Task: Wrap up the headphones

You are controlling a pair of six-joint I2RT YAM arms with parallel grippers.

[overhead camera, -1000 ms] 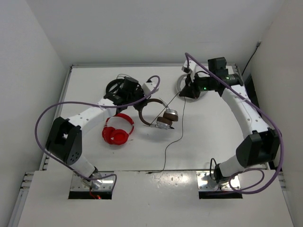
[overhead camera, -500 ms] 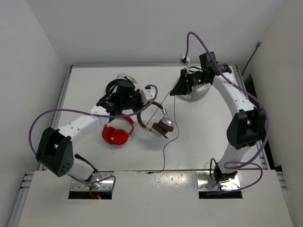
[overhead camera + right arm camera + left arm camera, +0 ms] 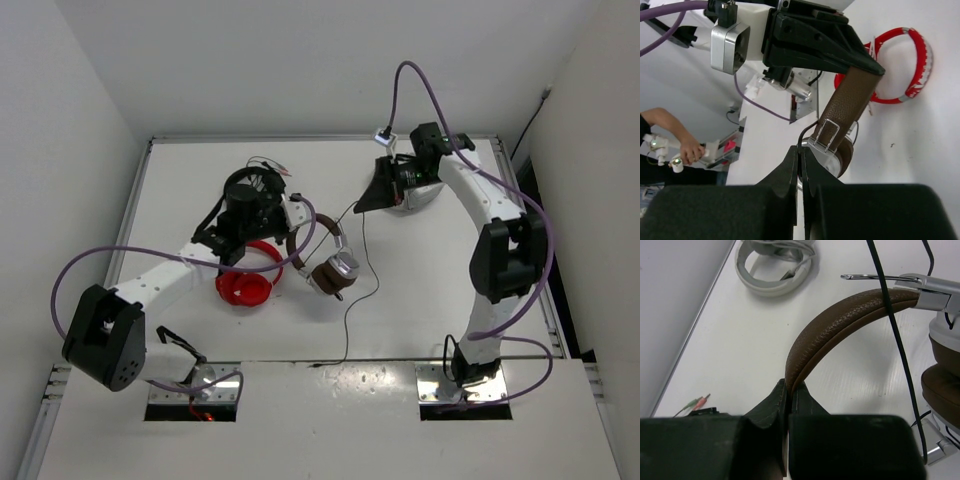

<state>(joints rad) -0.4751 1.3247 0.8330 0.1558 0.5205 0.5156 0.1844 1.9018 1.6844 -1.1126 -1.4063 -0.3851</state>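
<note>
The headphones [image 3: 322,258] have a dark brown headband [image 3: 850,315], silver ear cups [image 3: 826,161] and a thin black cable [image 3: 349,310]. My left gripper [image 3: 297,232] is shut on the headband, seen up close in the left wrist view, left gripper [image 3: 788,386]. The ear cups hang just right of it, over the table. My right gripper [image 3: 360,206] is farther back and to the right, shut on the cable; in the right wrist view the right gripper [image 3: 801,149] pinches it well away from the ear cups. From there the cable [image 3: 890,320] crosses the headband and trails to the table's near edge.
Red headphones [image 3: 245,285] lie beside the left arm, also in the right wrist view as red headphones [image 3: 905,65]. White-grey headphones [image 3: 418,196] lie under the right wrist, seen as white-grey headphones [image 3: 775,267] too. Small coloured plugs [image 3: 696,402] lie at the back left.
The left gripper has drawn the headphones a little nearer and to the left. The right gripper has swung left with the cable, its arm folding up higher.
</note>
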